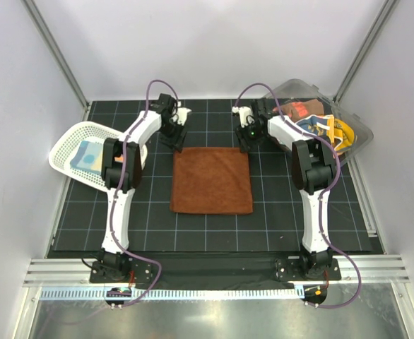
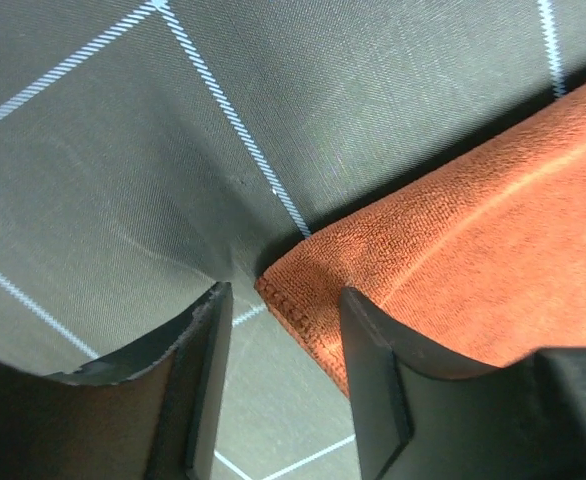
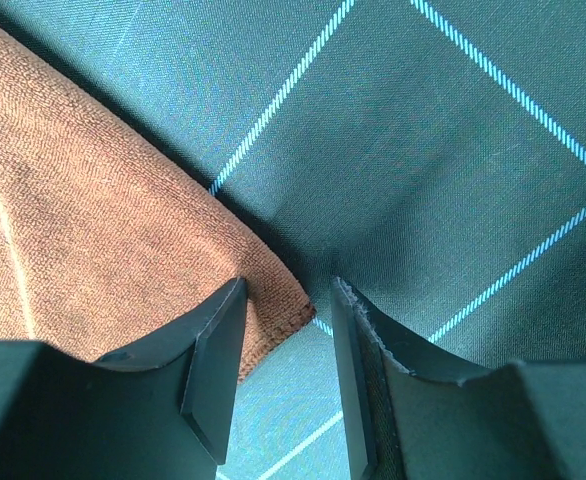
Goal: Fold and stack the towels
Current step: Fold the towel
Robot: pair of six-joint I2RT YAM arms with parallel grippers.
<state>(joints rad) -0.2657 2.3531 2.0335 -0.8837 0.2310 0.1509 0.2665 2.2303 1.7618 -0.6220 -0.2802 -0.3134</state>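
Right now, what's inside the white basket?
A pale blue cloth with a yellow patch lies in the white basket. The left arm covers the basket's right part, so anything there is hidden.

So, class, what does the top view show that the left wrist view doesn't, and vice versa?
Only top: the whole towel, the basket, the bin and the right gripper. Only left wrist: the towel's stitched corner, seen between the open fingers of the left gripper. Both: towel, mat and left gripper.
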